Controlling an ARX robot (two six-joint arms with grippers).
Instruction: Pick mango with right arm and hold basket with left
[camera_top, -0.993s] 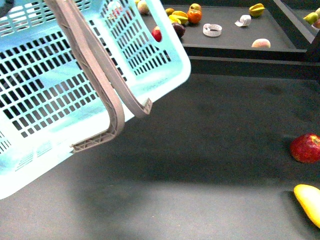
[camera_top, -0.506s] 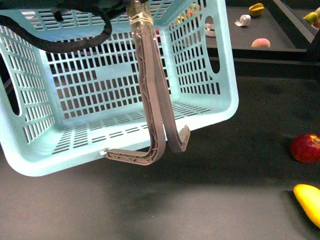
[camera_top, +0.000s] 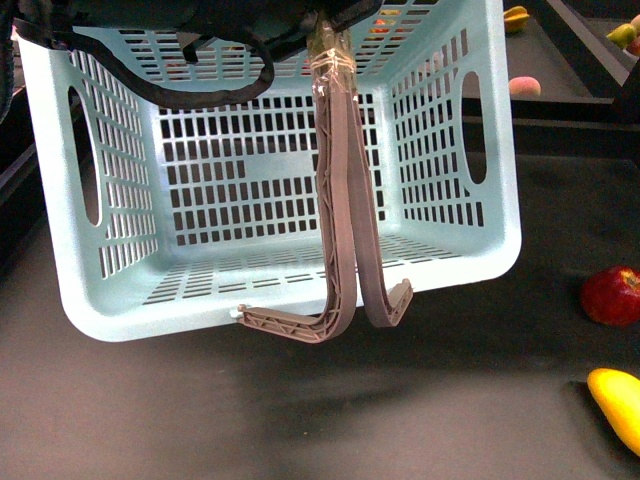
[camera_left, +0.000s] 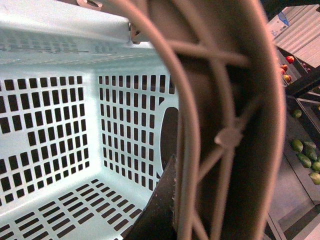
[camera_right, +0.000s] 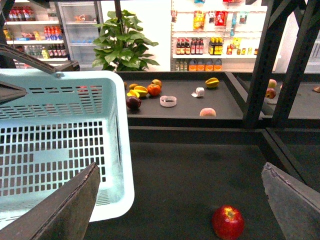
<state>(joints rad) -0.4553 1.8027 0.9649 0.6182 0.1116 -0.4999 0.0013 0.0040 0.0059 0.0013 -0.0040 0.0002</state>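
Note:
The light blue slotted basket (camera_top: 280, 180) hangs tilted above the dark table, its open side toward the front camera and its two grey-brown handles (camera_top: 345, 200) pressed together. My left gripper (camera_left: 172, 200) is shut on the handles (camera_left: 225, 125); one dark finger (camera_left: 157, 212) shows against them, with the basket's inside (camera_left: 60, 125) beyond. The yellow mango (camera_top: 618, 405) lies at the table's right front, just nearer than the red apple (camera_top: 612, 296). My right gripper (camera_right: 182, 210) is open and empty above the table; the apple (camera_right: 228, 222) lies between its fingers (camera_right: 65, 210) and the basket (camera_right: 60, 150) is beside it. The mango is out of the right wrist view.
A raised back shelf (camera_right: 180, 107) holds several fruits, a white tape ring (camera_right: 168, 101), a peach (camera_right: 207, 112) and a starfruit (camera_right: 212, 82). Black frame posts (camera_right: 257, 65) stand at the shelf's right. Dark cables (camera_top: 200, 60) hang over the basket's rim.
The basket has swung to the right and turned, from steeply tilted at the left to hanging with its open side toward the front camera. The apple and the mango have not moved.

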